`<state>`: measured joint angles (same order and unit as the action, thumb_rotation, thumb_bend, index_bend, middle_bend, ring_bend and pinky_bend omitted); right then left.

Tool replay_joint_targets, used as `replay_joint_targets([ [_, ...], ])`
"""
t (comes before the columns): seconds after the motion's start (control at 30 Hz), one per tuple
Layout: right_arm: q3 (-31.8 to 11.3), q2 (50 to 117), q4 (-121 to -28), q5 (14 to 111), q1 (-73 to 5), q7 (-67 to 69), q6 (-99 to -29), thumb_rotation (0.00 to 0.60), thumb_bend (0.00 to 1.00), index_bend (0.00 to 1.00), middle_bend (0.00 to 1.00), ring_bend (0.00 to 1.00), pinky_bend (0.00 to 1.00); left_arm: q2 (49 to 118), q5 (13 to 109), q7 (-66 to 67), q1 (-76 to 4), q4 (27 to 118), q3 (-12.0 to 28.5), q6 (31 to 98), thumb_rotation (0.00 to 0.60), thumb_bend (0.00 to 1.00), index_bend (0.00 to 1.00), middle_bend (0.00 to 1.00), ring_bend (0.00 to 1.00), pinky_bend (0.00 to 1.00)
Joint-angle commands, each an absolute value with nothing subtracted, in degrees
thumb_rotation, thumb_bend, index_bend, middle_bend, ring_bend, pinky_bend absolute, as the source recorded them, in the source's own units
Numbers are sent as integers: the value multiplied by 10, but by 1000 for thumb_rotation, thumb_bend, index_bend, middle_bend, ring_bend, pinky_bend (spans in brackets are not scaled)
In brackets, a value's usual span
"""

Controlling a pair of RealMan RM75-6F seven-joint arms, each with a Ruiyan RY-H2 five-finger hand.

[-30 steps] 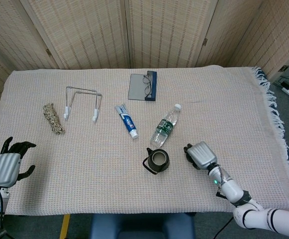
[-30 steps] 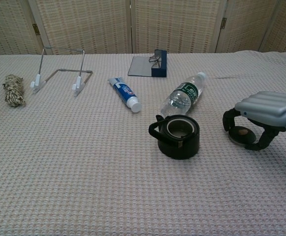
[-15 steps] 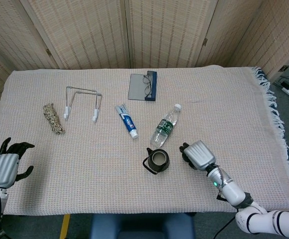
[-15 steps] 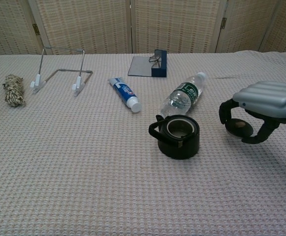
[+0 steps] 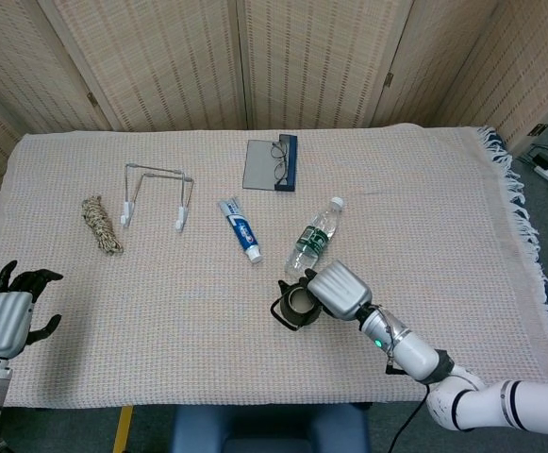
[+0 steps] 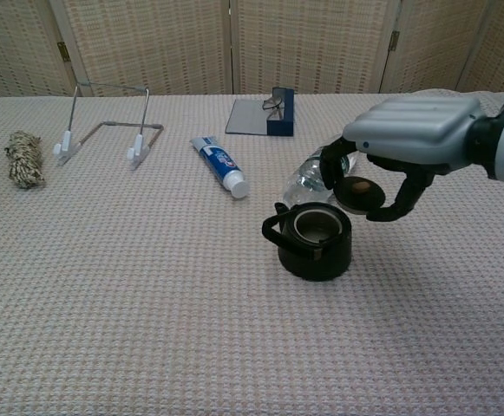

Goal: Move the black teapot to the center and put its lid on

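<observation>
The black teapot (image 6: 308, 242) stands open-topped near the middle front of the table, also seen from the head view as the black teapot (image 5: 295, 306). My right hand (image 6: 408, 139) hovers just above and right of it, gripping the round black lid (image 6: 359, 192) under its fingers. In the head view my right hand (image 5: 338, 290) covers the pot's right rim and hides the lid. My left hand (image 5: 9, 316) hangs at the table's front left corner, fingers apart, holding nothing.
A plastic water bottle (image 5: 313, 240) lies just behind the teapot. A toothpaste tube (image 5: 240, 229), a wire stand (image 5: 156, 195), a rope bundle (image 5: 100, 225) and glasses on a dark case (image 5: 272, 163) lie further back. The cloth's fringed right edge (image 5: 523, 236) hangs off the table.
My right hand has lifted the lid off the cloth and carried it left, from right of the teapot to just over its rim. The left hand has stayed about where it was.
</observation>
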<state>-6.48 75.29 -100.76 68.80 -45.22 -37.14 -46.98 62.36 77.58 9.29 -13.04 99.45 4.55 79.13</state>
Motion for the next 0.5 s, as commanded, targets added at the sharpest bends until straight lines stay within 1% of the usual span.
replay_joint_targets([
  [0.03,-66,767,-999,672,-467,-386,-460,600,376,429,433,842,782,623,776,93,-129,995,46,792,600,246,253,236,191,0],
  [0.4,-58,798,-980,645,-500,-405,-457,600,377,427,399,840,783,618,782,98,-123,1003,46,799,600,246,253,236,191,0],
  [0.5,-54,799,-978,634,-507,-408,-453,600,376,369,338,839,783,618,782,97,-122,1004,47,800,600,246,253,236,191,0],
])
